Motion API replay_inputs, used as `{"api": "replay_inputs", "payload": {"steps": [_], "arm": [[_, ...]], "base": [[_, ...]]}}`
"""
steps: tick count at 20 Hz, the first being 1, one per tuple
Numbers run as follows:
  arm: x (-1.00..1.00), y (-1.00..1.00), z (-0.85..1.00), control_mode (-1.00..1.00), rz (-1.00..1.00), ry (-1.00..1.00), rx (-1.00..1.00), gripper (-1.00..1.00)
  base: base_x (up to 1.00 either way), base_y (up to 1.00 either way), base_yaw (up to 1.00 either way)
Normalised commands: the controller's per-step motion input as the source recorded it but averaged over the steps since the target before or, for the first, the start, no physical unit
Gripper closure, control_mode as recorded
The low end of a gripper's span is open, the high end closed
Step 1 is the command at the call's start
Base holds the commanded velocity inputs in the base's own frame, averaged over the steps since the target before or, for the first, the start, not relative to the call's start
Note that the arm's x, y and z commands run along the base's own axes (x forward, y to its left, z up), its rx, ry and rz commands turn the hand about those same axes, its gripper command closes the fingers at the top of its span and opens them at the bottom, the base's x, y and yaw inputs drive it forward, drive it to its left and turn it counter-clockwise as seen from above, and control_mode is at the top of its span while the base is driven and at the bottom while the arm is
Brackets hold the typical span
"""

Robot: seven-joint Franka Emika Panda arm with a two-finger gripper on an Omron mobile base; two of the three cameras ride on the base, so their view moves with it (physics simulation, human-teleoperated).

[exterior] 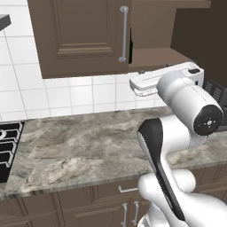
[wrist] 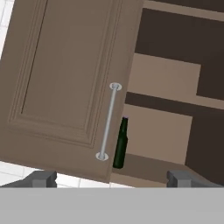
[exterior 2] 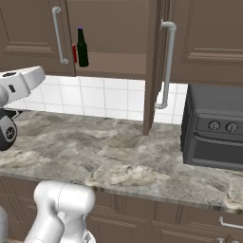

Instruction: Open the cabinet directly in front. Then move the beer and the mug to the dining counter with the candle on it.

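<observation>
Starting at the far left of the left base view, a black stove edge [exterior: 9,148] sits at the frame's side, and above it the cabinet [exterior: 80,35] fills the upper left, its left door shut with a long silver handle [exterior: 123,34] running down its right edge. Moving right, the veined stone counter [exterior: 75,150] spreads across the middle, white tiles [exterior: 66,95] behind it, and the white arm [exterior: 190,106] rises from the lower right, reaching up toward the cabinet's underside. In the right base view, the closed door and its bar handle occupy the upper left; just right of that, inside the open compartment, stands the beer [exterior 2: 82,47], upright on the bottom shelf, and tight against its left side a sliver of the red mug [exterior 2: 74,53] peeks out past the door edge. Further right, the right door [exterior 2: 153,66] stands swung out edge-on at centre, its handle facing right, and a dark oven-like appliance [exterior 2: 213,135] rests on the counter at the right. In the hand view, the closed door covers the left, the bottle shows just right of its handle at lower centre, and the gripper [wrist: 113,178] at the bottom has its two fingertips [wrist: 41,178] spread wide, holding nothing.
</observation>
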Motion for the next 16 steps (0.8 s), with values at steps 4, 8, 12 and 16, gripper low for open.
{"api": "replay_inputs", "payload": {"steps": [4, 8, 12, 16], "arm": [[0.39, 0.0, 0.0, -1.0, 0.0, 0.01, 0.0, -1.0], [0.53, 0.0, 0.0, -1.0, 0.0, 0.03, 0.0, -1.0], [0.7, 0.07, 0.01, -1.0, 0.0, 0.03, 0.0, -1.0], [0.77, 0.17, 0.04, -1.0, 0.0, 0.03, 0.0, -1.0]], "base": [[0.0, 0.0, 0.0], [0.0, 0.0, 0.0], [0.0, 0.0, 0.0], [0.0, 0.0, 0.0]]}}
